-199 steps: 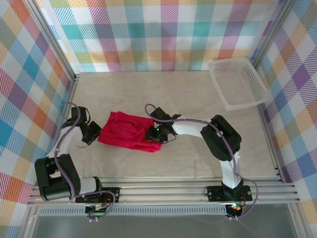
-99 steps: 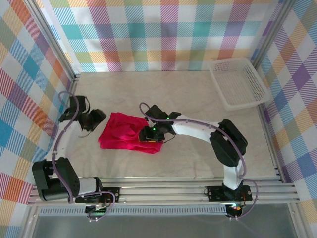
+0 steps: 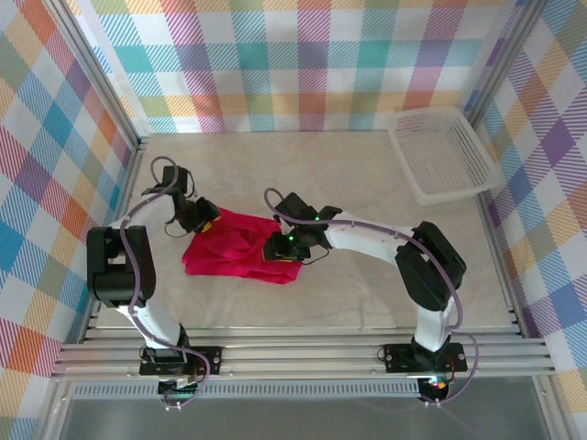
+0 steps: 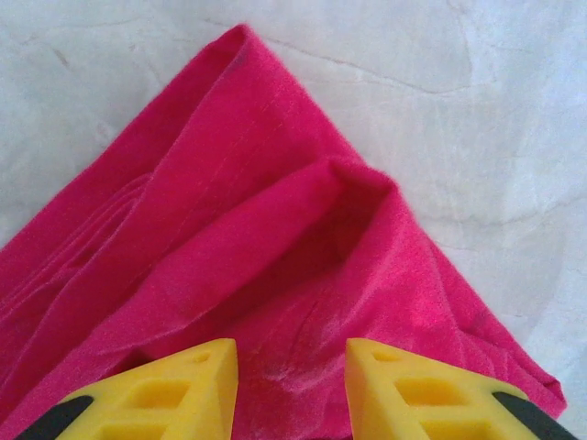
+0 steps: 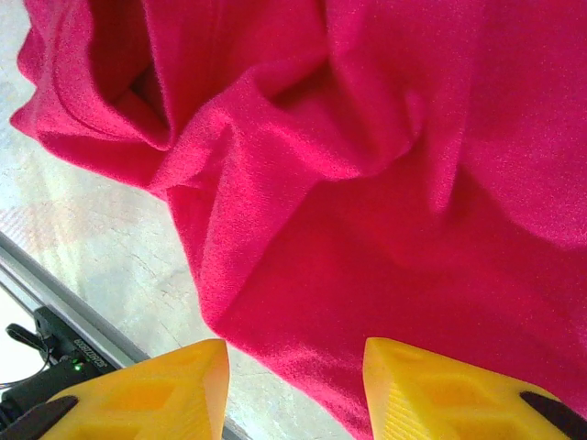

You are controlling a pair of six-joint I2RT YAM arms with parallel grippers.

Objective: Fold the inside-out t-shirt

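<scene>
The pale, marbled table (image 3: 367, 183) is carrying the inside-out t-shirt (image 3: 237, 249), lying left of centre as a crumpled crimson bundle of soft matte knit (ridged folds, one pointed corner). A white mesh basket (image 3: 440, 151) is sitting far right. The left gripper (image 4: 292, 367) and right gripper (image 5: 295, 367) are hovering over opposite shirt edges, yellow jaws spread, pinching nothing.

**Both arms reach inward, jaws parted**

The left arm (image 3: 119, 266) rises from its base and crooks to the right. The left gripper (image 3: 204, 218) is held low, its yellow fingers (image 4: 174, 390) standing apart. The right arm (image 3: 367, 240) stretches far left with its elbow raised. The right gripper (image 3: 280, 247) is tipped downward, likewise spread, seemingly clasping nothing.
</scene>
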